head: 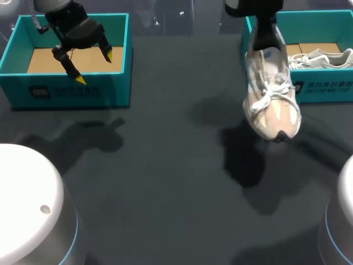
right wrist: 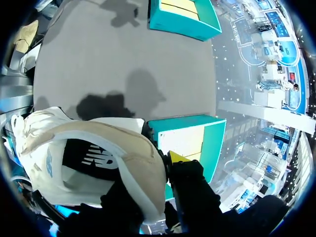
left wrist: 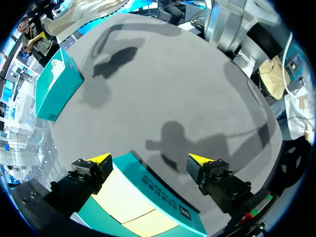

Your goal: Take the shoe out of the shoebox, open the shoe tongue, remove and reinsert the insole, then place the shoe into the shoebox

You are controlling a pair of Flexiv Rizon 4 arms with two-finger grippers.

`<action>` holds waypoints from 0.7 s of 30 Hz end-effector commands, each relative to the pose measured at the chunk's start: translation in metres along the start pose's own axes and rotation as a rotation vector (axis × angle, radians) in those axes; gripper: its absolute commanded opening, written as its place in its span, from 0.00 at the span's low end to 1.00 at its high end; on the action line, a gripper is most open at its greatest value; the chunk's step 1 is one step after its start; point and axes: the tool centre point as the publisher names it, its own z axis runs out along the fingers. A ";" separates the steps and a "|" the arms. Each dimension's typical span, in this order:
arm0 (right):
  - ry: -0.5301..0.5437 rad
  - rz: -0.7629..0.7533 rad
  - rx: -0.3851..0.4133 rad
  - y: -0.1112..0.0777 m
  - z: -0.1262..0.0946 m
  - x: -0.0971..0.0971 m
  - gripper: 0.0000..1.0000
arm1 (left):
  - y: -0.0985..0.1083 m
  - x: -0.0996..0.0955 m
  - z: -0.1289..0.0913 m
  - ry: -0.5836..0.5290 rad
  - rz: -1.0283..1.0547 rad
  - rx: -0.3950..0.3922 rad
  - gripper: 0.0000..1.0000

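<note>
Over the desk [head: 165, 165], just in front of the right shoebox [head: 325, 88], the shoe [head: 273, 99] hangs toe-down from the right pincer [right wrist: 165, 160]. Toe looks clear of the desk surface, w/ its shadow lying apart from it. Right wrist view: one yellow tip sits against the outside of the padded heel collar. The other finger is hidden, prob. inside the shoe, so I judge the pincer clamped on the collar, since the shoe is carried in the air.

Left pincer [head: 95, 67] is wide apart and holds nothing. It hovers above the front wall of the left shoebox [head: 71, 91], which shows only a bare cardboard floor. A second shoe [head: 322, 58] lies inside the right shoebox.

Progress, as far as I can judge:
- Step 1 (shoe out of box): done or v. nearly, as the shoe is outside and lifted.
- Tongue: not opened yet. Laces [head: 270, 94] are crossed and tied over it.
- Insole: looks to be in place. The dark lining shows through the collar in the right wrist view, nothing pulled out.
- Left to do: set the shoe down or hand it over, open the tongue, take the insole out and put it back, then return the shoe to a box.

So an early stage, approx. one step of four.
</note>
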 end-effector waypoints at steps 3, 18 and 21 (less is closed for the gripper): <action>-0.015 -0.015 -0.035 -0.089 0.008 -0.029 0.00 | 0.000 0.000 0.000 0.002 0.001 -0.001 1.00; -0.015 -0.015 -0.035 -0.089 0.008 -0.029 0.00 | 0.000 0.000 0.000 0.002 0.001 -0.001 1.00; -0.013 -0.012 -0.036 -0.095 0.011 -0.037 0.00 | 0.000 0.000 0.000 0.002 0.001 -0.001 1.00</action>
